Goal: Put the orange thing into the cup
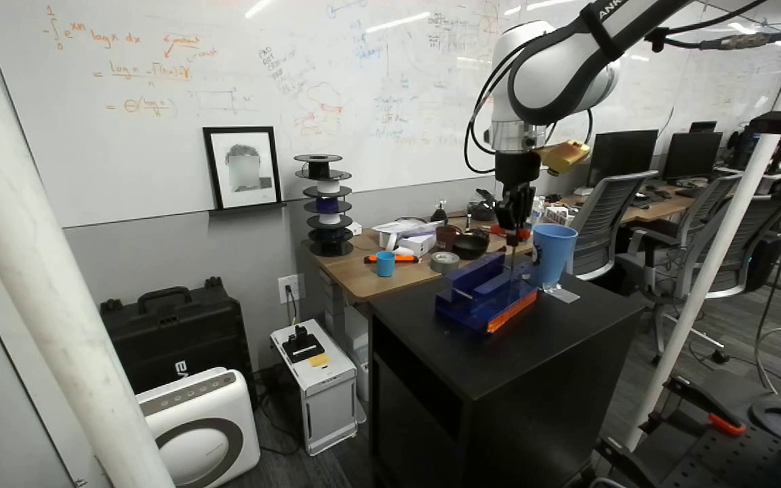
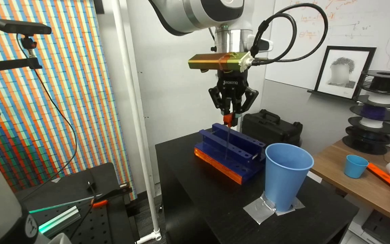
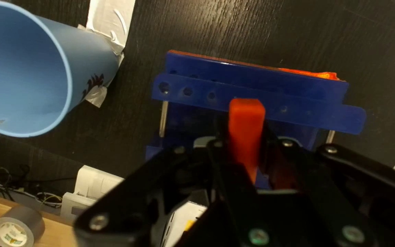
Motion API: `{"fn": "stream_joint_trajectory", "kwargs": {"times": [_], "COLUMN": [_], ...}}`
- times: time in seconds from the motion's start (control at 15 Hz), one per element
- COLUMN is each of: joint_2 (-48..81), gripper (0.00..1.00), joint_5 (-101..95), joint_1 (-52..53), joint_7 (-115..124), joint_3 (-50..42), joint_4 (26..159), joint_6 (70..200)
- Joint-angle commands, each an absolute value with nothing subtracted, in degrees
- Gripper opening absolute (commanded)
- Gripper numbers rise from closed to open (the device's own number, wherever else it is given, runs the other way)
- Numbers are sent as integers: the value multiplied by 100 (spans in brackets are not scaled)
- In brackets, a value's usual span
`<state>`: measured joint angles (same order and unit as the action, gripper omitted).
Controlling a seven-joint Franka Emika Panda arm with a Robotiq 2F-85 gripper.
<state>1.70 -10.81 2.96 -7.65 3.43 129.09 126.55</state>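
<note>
The orange thing [image 2: 228,119] is a small block-like handle with a thin rod hanging down from it. My gripper [image 2: 231,115] is shut on it, and in the wrist view the orange thing [image 3: 246,127] stands between the black fingers. It is above the dark blue box [image 2: 215,156], a holder with rows of holes. The rod's lower end overlaps the box; I cannot tell whether it touches. The tall light-blue cup [image 2: 284,179] stands upright beside the box. In the wrist view the cup [image 3: 87,51] is at upper left with its mouth open.
Silver tape [image 2: 260,208] holds the cup's base to the black cabinet top [image 2: 215,206]. The box has an orange front strip [image 2: 217,165]. A wooden desk [image 1: 353,278] behind carries a small blue cup [image 1: 385,263], a tape roll [image 1: 445,261] and clutter.
</note>
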Motion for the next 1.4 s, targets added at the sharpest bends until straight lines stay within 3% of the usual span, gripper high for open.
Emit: {"fn": "stream_joint_trajectory", "kwargs": {"times": [0.0,1.33], "joint_2": [-48,-1301], "gripper": [16,15], "joint_5": [-969,-425], "joint_1": [245,205], "joint_7": [-1061,-2135], "joint_3": [281,40], "joint_4": [13080,12422], "joint_6": [12821,12030]}}
